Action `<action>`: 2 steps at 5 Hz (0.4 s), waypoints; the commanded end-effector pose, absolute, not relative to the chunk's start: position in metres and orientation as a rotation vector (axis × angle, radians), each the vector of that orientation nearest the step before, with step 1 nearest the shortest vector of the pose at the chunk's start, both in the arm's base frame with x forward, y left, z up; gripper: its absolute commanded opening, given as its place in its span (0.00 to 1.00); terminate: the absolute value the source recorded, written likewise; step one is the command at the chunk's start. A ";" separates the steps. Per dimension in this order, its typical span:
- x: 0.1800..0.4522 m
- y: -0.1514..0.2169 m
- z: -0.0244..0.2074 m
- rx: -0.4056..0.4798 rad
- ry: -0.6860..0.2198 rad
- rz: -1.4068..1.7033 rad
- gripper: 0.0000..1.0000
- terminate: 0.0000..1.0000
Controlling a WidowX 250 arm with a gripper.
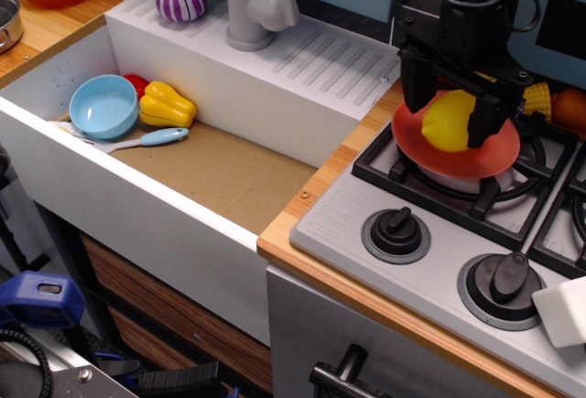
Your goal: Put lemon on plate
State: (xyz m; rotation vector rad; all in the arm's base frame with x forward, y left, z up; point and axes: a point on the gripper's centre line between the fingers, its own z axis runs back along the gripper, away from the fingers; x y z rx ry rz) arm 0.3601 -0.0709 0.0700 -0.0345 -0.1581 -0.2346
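The yellow lemon (448,122) lies on the red-pink plate (499,153), which sits on the near-left burner of the toy stove. My gripper (450,123) hangs straight over the plate with its black fingers (415,87) on either side of the lemon. The jaws look slightly spread, and the lemon rests low between the fingertips on the plate. The arm hides the back of the plate.
A light blue bowl (103,105), a yellow bell pepper (166,104) and a blue spoon (151,139) lie in the sink. The grey faucet (254,5) stands behind it. Corn (538,98) and other toy food sit behind the stove. Stove knobs (396,231) are in front.
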 end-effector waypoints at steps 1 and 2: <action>0.365 -0.069 0.096 -0.039 -0.237 -0.233 1.00 0.00; 0.365 -0.069 0.096 -0.039 -0.237 -0.233 1.00 1.00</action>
